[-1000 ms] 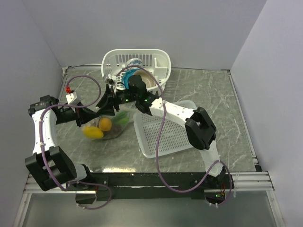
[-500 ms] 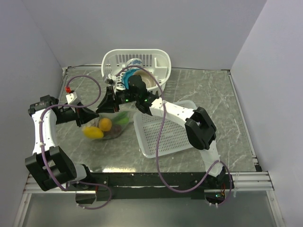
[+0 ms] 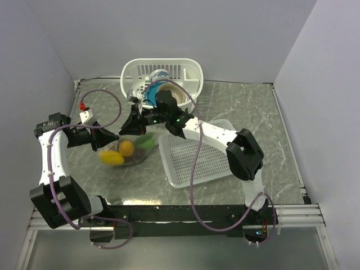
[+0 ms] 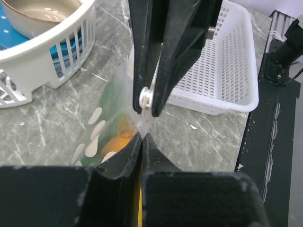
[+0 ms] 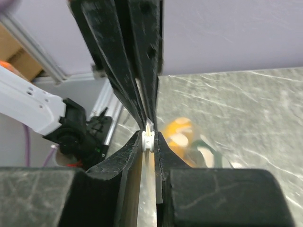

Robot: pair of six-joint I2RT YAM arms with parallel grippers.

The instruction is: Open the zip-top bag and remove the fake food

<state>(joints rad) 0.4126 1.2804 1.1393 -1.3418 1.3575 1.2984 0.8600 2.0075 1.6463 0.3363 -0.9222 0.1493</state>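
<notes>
Zip-top bag: on the grey marbled table, left of centre. Its top edge is lifted to where the two grippers meet, and its body sags to the near side of them.

Fake food: inside the bag. The orange fruit sits in the middle, the yellow fruit to the near left, and the green pieces to the right. A dark piece lies under them, too blurred to name.

Left gripper: comes in from the left. Its fingers are pressed together with a thin sliver of the bag's clear plastic caught between the tips.

Right gripper: comes in from the far right. Its fingers are closed on the whitish zip strip at the bag's top edge.

Bag relative to grippers: both pinch points are on the same upper edge, almost tip to tip. The food hangs below and nearer than the fingertips, touching neither gripper.

Flat mesh basket: just right of the bag, under the right forearm.

Round basket: at the far edge behind the grippers, holding a blue bowl and a brown bowl.
</notes>
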